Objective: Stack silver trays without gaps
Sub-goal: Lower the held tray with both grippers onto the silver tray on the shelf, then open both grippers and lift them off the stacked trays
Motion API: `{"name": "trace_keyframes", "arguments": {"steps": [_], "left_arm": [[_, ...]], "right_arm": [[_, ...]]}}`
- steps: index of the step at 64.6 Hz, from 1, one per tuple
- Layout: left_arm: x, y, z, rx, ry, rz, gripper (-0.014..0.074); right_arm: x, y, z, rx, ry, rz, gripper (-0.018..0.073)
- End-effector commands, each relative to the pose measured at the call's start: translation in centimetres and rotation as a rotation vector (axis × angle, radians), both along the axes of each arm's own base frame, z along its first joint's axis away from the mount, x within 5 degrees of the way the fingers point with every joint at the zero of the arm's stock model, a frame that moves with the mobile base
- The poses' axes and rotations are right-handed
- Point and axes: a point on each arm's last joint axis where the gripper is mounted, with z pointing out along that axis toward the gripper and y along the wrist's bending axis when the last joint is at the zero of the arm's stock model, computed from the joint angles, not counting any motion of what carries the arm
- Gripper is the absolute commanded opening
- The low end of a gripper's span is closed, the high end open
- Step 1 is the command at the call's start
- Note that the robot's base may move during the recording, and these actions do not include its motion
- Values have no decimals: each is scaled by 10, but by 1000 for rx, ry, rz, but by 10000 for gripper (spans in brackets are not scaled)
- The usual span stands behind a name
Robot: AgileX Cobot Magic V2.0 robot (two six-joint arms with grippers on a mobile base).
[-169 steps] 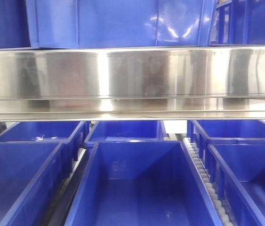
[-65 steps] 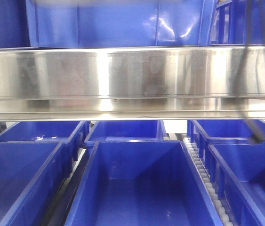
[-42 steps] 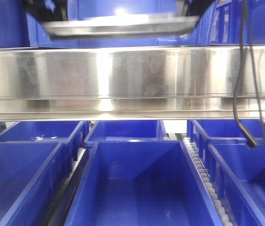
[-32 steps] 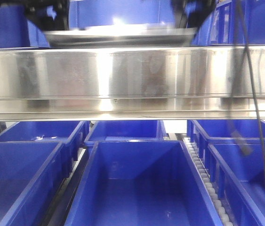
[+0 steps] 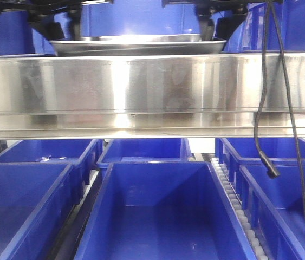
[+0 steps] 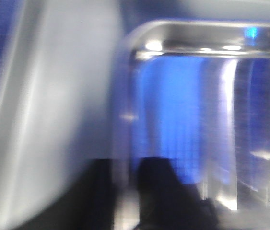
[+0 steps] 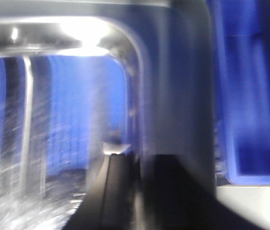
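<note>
One silver tray hangs level at the top of the front view, its underside just above the steel rail. My left gripper holds its left end and my right gripper its right end. The blurred left wrist view shows the tray's rim and corner, with my left gripper and its dark fingers set either side of the rim. The blurred right wrist view shows the tray's corner and my right gripper pinching the rim. No other tray shows; the rail hides what lies below.
A broad mirror-like steel rail crosses the front view. Deep blue bins stand below it, and more blue bins stand behind the tray. A white roller track runs between bins. A black cable hangs at the right.
The tray and both grippers came into view from the top and moved down to just above the rail. The black cable swung in at the right.
</note>
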Motion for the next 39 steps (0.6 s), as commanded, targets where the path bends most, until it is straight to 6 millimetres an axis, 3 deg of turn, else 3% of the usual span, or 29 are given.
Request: {"name": "trace_keyframes", "arguments": {"steps": [1,8,22,29,39], "left_arm": [[-2,-7,8,-41,-32,-20,399],[-2,-6,8,-40,-35,-1,479],[-5,-2,17,-37,-54,20,429],[-12,0,31,-63,-77,21,273],[-27,8,59,-94,-141,20,-40]], "right_arm": [[0,3,5,17,-30,19,365],[0,3,5,17,-30,19,414],[-4,0,17,14,-27,16,410],[-8,-2,36,16,-54,30,305],[-16,-6,67,41,-119,33,20]]}}
